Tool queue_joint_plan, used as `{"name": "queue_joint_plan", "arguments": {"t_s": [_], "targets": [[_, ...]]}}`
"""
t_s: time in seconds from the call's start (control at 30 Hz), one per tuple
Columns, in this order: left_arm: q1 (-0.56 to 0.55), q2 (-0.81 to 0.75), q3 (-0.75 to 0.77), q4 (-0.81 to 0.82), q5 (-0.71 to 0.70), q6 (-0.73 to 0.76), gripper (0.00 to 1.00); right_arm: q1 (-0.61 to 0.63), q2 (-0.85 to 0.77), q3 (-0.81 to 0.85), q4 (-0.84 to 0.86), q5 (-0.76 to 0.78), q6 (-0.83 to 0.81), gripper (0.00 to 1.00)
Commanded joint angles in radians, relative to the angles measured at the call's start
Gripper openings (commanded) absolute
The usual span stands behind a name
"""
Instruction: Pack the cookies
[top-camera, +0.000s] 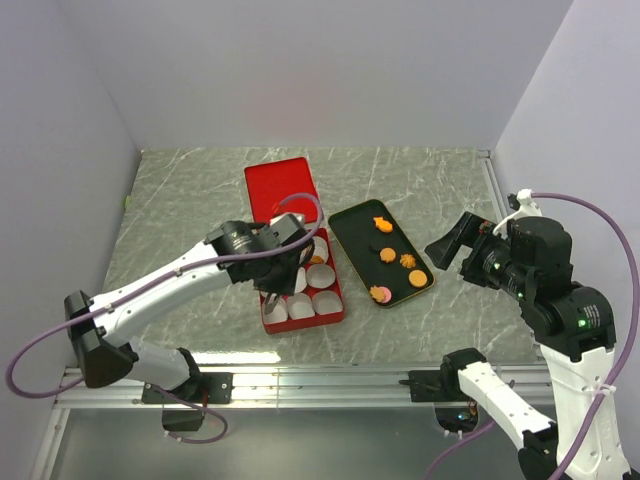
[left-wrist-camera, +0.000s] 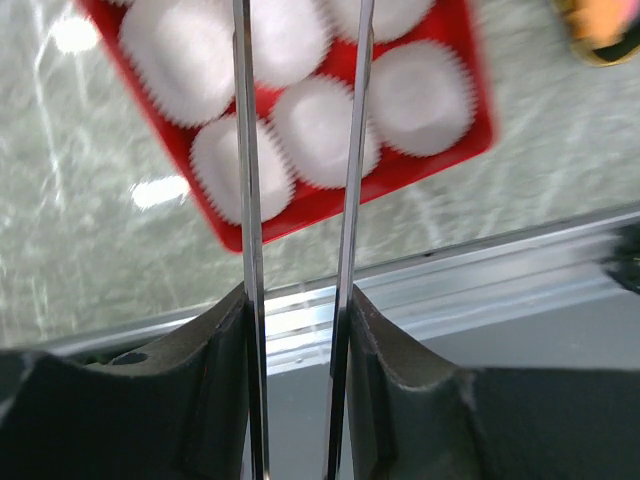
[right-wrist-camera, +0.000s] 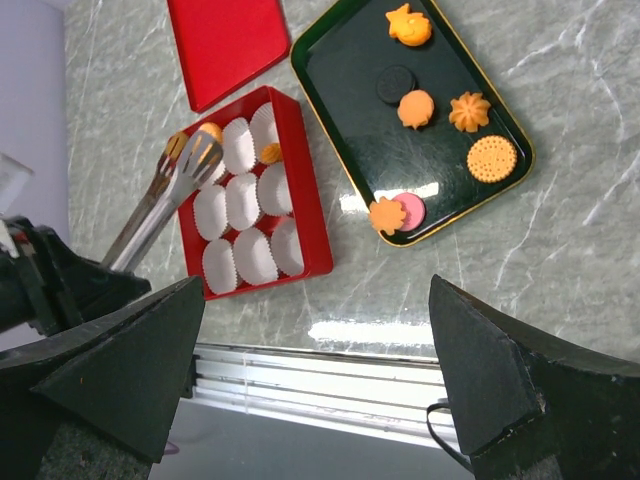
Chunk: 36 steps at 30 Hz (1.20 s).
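Note:
Several cookies (right-wrist-camera: 415, 108) lie on the black tray (right-wrist-camera: 340, 80), mostly orange, one dark, one pink (right-wrist-camera: 408, 211). One orange cookie (right-wrist-camera: 270, 153) sits in a paper cup of the red box (right-wrist-camera: 312, 190). My left gripper (top-camera: 283, 262) is shut on metal tongs (right-wrist-camera: 160, 200), whose blades (left-wrist-camera: 245, 150) run out between its fingers. The tong tips hover over the box's far-left cups, where one more orange cookie shows; I cannot tell whether the tongs grip it. My right gripper (top-camera: 450, 248) hangs open and empty to the right of the tray.
The red lid (top-camera: 283, 185) lies flat behind the box. White paper cups (left-wrist-camera: 320, 130) fill the box's compartments. An aluminium rail (right-wrist-camera: 330, 370) runs along the table's near edge. Grey walls close in the table on three sides.

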Motion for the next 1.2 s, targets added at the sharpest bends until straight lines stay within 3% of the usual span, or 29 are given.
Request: {"name": "queue_joint_plan", "arguments": {"t_s": [0.0, 1.17], "targets": [[0.013, -0.066, -0.087, 0.039, -0.023, -0.07, 0.33, 0.01, 0.0, 0.02, 0.053, 0.006, -0.014, 1.0], [0.053, 0.143, -0.064, 0.069, -0.098, -0.066, 0.4, 0.035, -0.023, -0.028, 0.059, 0.018, -0.023, 1.0]]}}
